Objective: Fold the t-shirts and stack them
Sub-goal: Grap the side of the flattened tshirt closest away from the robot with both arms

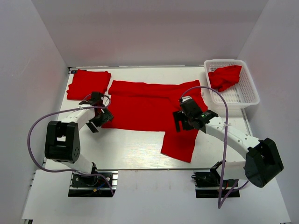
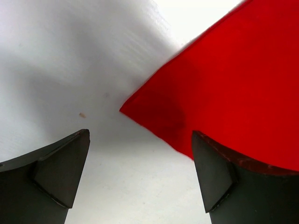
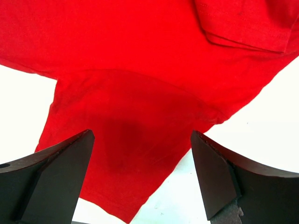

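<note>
With the red t-shirt (image 1: 145,109) spread flat mid-counter (image 1: 131,149), the left fingers (image 2: 60,163), spread wide, should straddle its near-left corner and the right fingers (image 3: 56,168), equally spread, its sleeve (image 1: 180,144), pinching both layers cleanly before folding.

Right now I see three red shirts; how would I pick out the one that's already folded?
Start at the white table and go to its far left corner, opposite the white basket. The folded t-shirt lies there as a neat flat rectangle. The spread t-shirt beside it sprawls open across the middle, and the crumpled t-shirt sits bunched in the basket.
</note>
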### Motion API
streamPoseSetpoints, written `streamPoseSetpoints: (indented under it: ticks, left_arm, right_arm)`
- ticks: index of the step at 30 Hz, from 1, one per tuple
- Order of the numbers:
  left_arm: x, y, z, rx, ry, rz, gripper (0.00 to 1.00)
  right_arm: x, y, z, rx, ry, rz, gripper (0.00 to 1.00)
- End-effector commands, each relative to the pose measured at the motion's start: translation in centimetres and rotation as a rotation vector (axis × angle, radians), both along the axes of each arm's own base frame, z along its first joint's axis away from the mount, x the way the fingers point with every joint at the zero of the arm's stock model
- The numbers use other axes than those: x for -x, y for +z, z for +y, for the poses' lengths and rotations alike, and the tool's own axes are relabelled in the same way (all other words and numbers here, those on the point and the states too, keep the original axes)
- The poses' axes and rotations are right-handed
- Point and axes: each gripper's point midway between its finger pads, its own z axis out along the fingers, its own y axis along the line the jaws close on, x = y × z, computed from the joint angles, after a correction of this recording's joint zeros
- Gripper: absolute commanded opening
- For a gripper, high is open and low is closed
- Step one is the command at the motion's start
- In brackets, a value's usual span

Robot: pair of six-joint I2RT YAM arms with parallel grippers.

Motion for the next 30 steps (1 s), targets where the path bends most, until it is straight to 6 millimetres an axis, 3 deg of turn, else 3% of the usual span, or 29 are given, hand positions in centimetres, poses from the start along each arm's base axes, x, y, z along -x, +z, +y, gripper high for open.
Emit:
streamPoseSetpoints:
  ticks: [1, 2, 6, 9, 10, 15, 16, 17, 21, 28, 30]
  left_arm:
    - [-1.4, -0.3, 0.0, 0.006, 0.019, -0.024, 1.0]
    - [-1.9, -0.3, 0.0, 0.01, 0.029, -0.033, 1.0]
    - [-2.0, -1.5, -0.2, 0.015, 0.026, 0.0, 0.75]
    - [-1.8, -2.1, -0.2, 0.014, 0.026, 0.009, 0.63]
    - [-1.2, -2.6, -0.3, 0.021, 0.024, 0.022, 0.53]
    - [-0.9, -3.2, -0.1, 0.011, 0.027, 0.035, 0.21]
    - [-0.9, -3.2, -0.3, 0.02, 0.024, 0.036, 0.06]
    - [-0.8, -3.5, -0.2, 0.016, 0.016, 0.048, 0.0]
    - [-1.2, -3.4, -0.2, 0.016, 0.007, 0.029, 0.0]
    - [-2.3, -2.4, -0.2, 0.012, -0.026, -0.036, 0.0]
    - [-2.3, -2.4, -0.1, 0.003, -0.023, -0.037, 0.0]
  right_arm:
    - [-0.6, 0.9, 0.2, -0.009, -0.032, -0.028, 0.9]
    - [-0.6, 0.9, 0.2, -0.012, -0.036, -0.029, 0.9]
    - [-0.8, 1.1, 0.0, -0.008, -0.053, -0.04, 0.9]
    - [-0.6, 1.1, -0.4, 0.006, -0.064, -0.037, 0.9]
    - [-0.6, 1.0, -0.4, 0.008, -0.064, -0.035, 0.9]
    - [-0.4, 1.2, -0.6, 0.015, -0.062, -0.03, 0.9]
    - [-0.1, 1.0, -0.6, 0.016, -0.051, -0.021, 0.9]
    - [0.0, 0.9, -0.8, 0.024, -0.046, -0.017, 0.9]
    - [1.3, 0.4, -1.0, 0.028, -0.012, 0.01, 0.9]
    - [5.3, -0.9, 0.6, -0.029, 0.093, 0.136, 0.9]
    - [6.8, -1.4, 1.9, -0.069, 0.138, 0.181, 0.9]
